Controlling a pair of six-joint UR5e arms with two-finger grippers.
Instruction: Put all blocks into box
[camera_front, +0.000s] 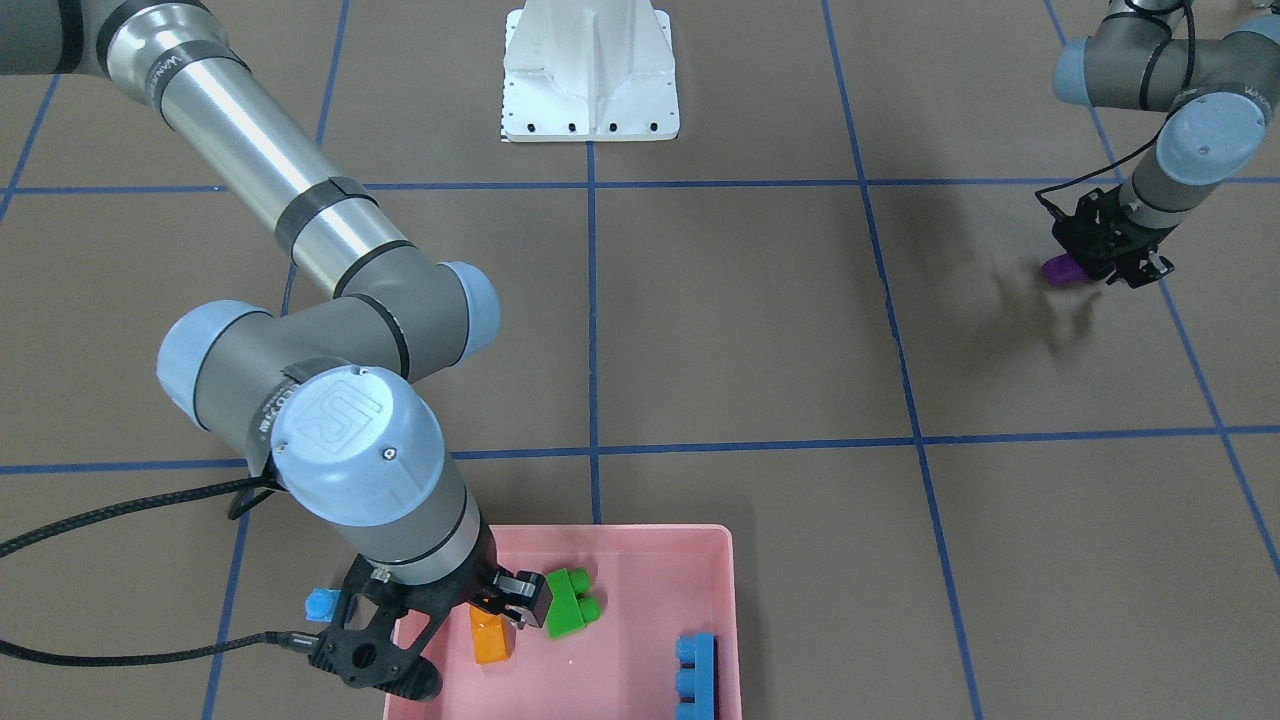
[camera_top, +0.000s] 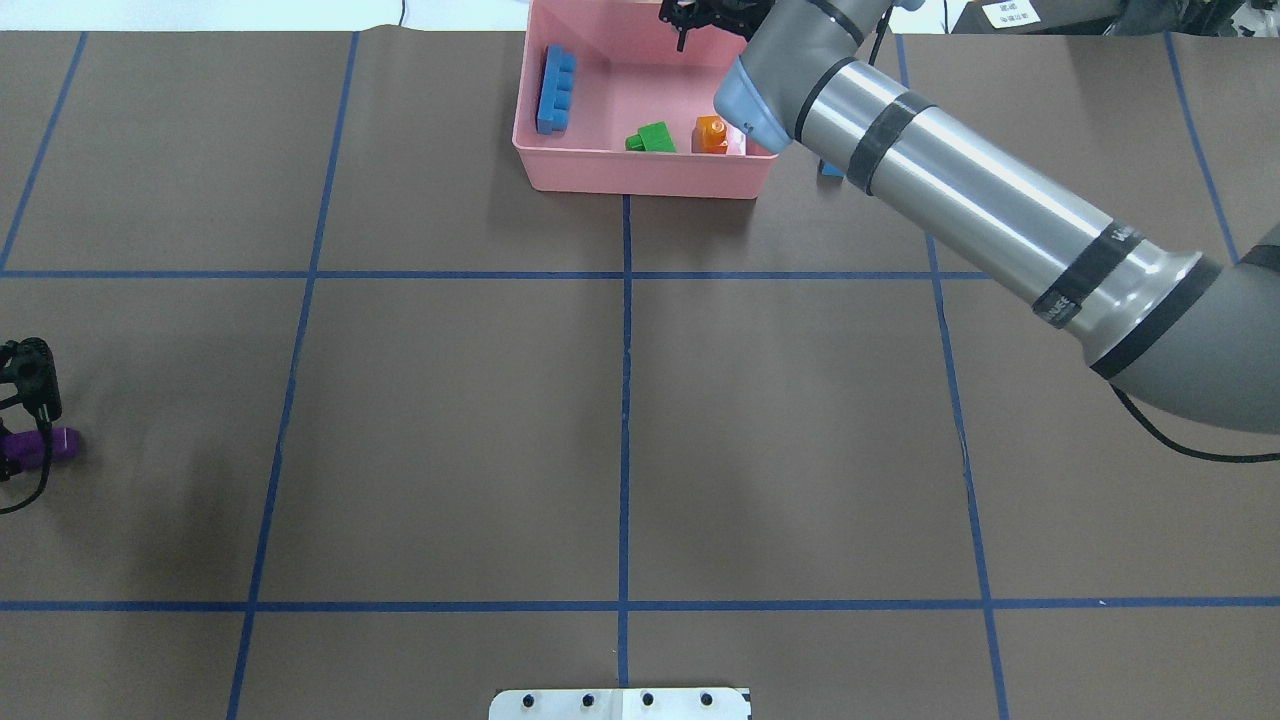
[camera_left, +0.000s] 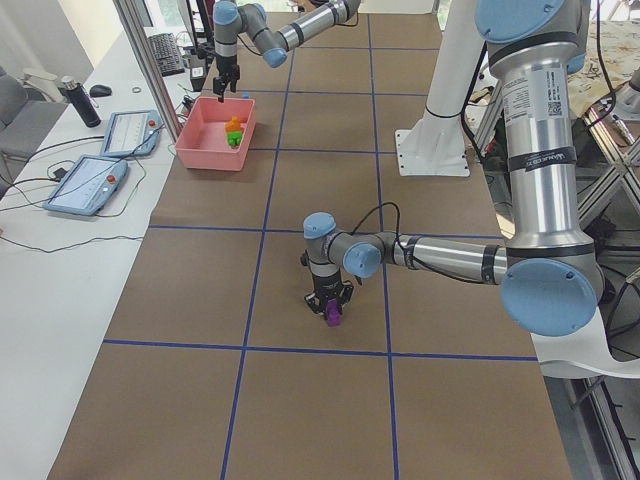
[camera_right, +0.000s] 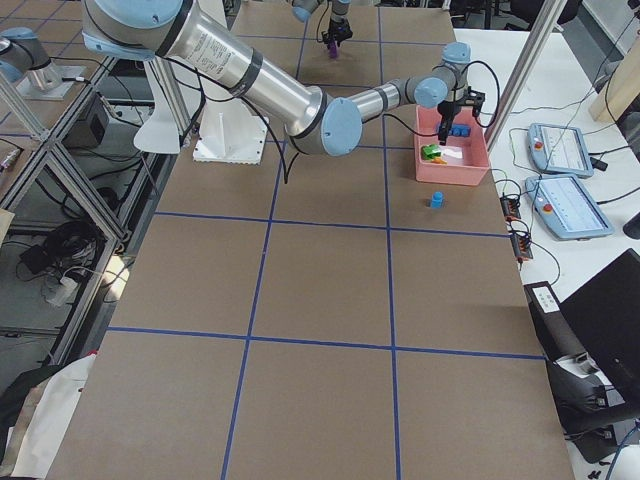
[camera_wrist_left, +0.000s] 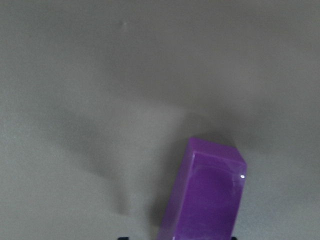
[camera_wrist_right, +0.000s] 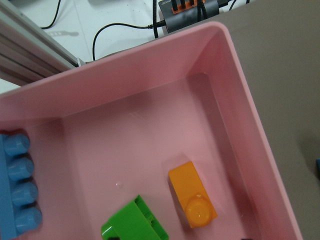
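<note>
The pink box (camera_front: 722, 560) stands at the table's far edge from the robot. In it lie an orange block (camera_front: 492, 637), a green block (camera_front: 572, 600) and a long blue block (camera_front: 697, 675); the right wrist view shows the orange (camera_wrist_right: 192, 200), the green (camera_wrist_right: 134, 222) and the blue (camera_wrist_right: 17, 190). My right gripper (camera_front: 465, 640) hovers open over the box above the orange block. A light-blue cube (camera_front: 322, 604) sits on the table just outside the box. My left gripper (camera_front: 1095, 260) is closing on the purple block (camera_front: 1062, 270), close in the left wrist view (camera_wrist_left: 205, 200).
The white robot base (camera_front: 590, 80) stands at the table's near-robot edge. Blue tape lines grid the brown table. Operator tablets (camera_left: 90, 180) and cables lie beyond the box's side of the table.
</note>
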